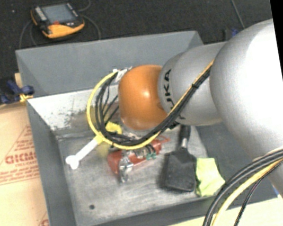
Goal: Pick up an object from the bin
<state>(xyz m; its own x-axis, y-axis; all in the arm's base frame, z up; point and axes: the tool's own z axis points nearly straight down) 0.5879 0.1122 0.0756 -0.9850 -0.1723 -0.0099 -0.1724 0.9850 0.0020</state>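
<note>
Camera view: white bone-shaped piece, black squarish block

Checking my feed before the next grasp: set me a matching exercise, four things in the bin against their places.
Things:
1. white bone
2. red thing
3. black block
4. yellow-green cloth

Places:
A. farthest to the view's right on the bin floor
B. mid-bin, just below the arm's orange cover
C. view's left of the cover
D. between the red thing and the cloth

Pairs: 1-C, 2-B, 3-D, 4-A
</note>
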